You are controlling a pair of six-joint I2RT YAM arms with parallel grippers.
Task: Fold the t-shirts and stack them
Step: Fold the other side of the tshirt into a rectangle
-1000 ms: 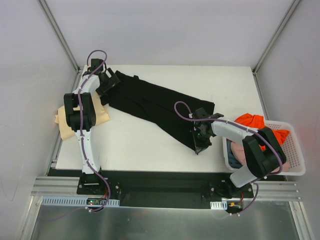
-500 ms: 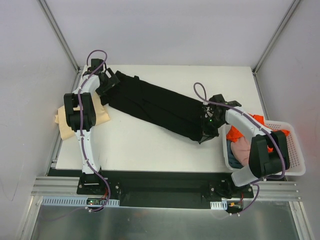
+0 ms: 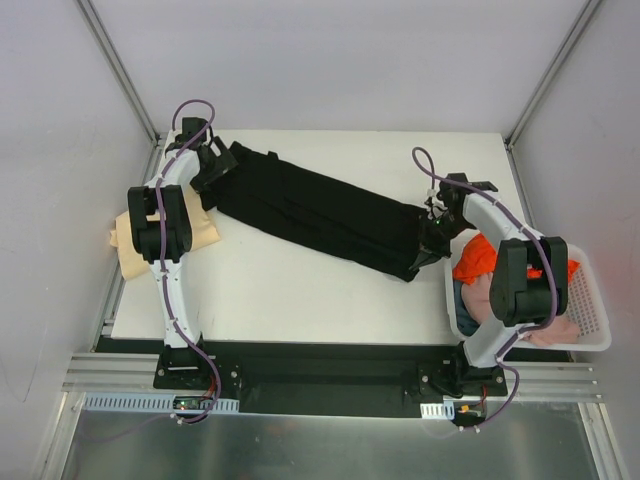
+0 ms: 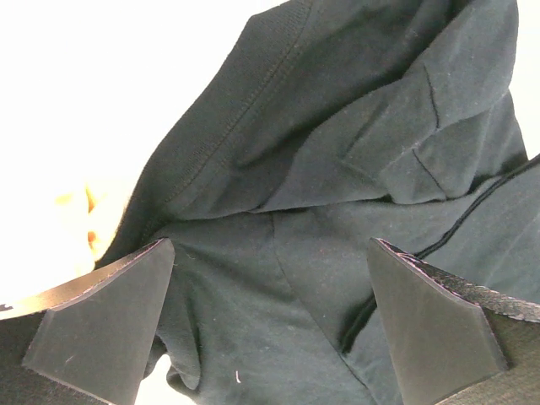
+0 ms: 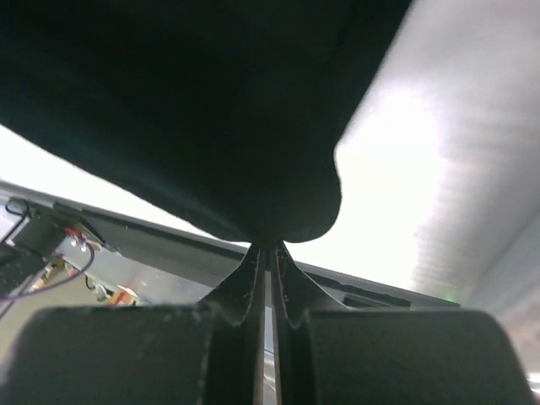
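On table (image 3: 300, 290), black t-shirt (image 3: 320, 210) being spread for folding; end being pinched by right gripper (image 3: 434, 238), left gripper (image 3: 215, 164) jaws being held apart. Next, likely: flat lay-down needed.

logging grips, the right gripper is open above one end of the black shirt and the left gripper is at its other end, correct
No. The right gripper is shut on the black shirt, pinching a fold of it, as the right wrist view shows. The left gripper is at the other end.
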